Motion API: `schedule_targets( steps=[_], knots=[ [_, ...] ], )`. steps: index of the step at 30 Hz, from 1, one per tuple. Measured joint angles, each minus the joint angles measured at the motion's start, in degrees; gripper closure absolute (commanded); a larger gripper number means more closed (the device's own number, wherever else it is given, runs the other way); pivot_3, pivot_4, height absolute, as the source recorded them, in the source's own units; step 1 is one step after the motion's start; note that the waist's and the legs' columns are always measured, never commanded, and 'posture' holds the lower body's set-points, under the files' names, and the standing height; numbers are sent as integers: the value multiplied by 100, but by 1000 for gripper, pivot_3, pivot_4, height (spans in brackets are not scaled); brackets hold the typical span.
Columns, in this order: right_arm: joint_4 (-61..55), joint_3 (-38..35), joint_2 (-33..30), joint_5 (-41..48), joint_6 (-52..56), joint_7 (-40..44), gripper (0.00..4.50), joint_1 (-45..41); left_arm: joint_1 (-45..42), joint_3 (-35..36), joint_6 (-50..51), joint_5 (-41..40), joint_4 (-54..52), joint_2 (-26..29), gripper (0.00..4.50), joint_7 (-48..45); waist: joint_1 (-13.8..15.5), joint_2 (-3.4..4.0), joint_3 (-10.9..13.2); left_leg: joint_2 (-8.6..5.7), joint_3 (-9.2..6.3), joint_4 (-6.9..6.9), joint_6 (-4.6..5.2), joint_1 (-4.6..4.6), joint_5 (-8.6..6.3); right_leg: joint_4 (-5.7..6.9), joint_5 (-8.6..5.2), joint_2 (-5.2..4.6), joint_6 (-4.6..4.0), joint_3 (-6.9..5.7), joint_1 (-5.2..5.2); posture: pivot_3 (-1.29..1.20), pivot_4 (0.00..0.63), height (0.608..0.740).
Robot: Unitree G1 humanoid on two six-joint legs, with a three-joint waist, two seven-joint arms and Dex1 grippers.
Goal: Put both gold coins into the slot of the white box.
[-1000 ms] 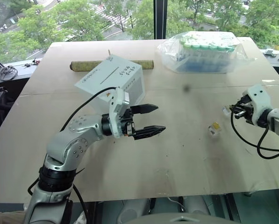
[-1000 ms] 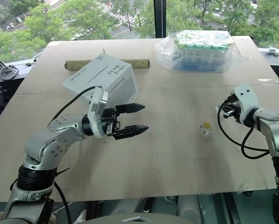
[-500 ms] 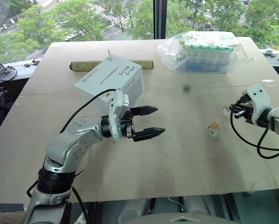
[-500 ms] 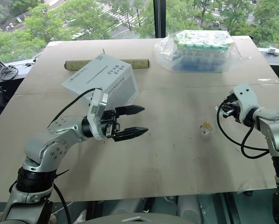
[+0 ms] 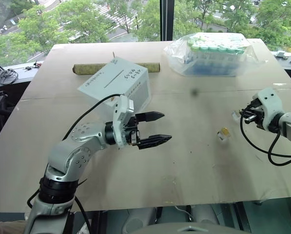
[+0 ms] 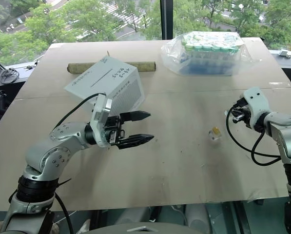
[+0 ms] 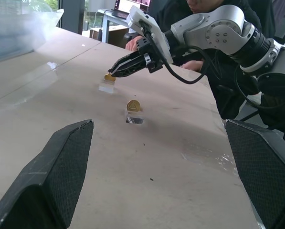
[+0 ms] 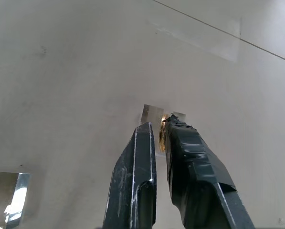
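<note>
On table [image 5: 184,156], white box [image 5: 117,84] tilted, slot [image 5: 114,80] running diag.

A white box [image 5: 117,84] with fine black print, a dark slot [image 5: 114,79] and a small orange mark is seen at upper left of the head view. Two shiny gold coins [image 7: 133,106] are shown on clear holders [image 7: 134,117]. The table [image 5: 194,161] is pale beige. Green caps are seen in a clear bag [image 5: 213,53], upper right. Black fingers [image 5: 154,141] are carried on silver-grey arms.
</note>
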Motion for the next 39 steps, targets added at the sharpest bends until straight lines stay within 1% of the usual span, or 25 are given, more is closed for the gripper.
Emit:
schedule_targets(
  steps=[27,28,39],
  knots=[
    [548,104,40,-218,-284,57,4000,-43,15,2,-19,2,-15,6,0,9,-2,0,0,0,2,0,0,1,0,0,0,0,0,2,0,0,150,740],
    [572,106,58,-229,-289,55,4263,-71,17,2,-26,4,-15,6,0,10,-4,0,0,0,2,0,0,1,0,0,0,0,0,2,0,0,150,740],
    [733,112,158,-244,-372,97,4263,-184,18,1,-101,41,-50,0,0,22,-3,0,0,1,2,0,0,0,0,0,0,1,0,2,-1,0,150,740]
  ],
)
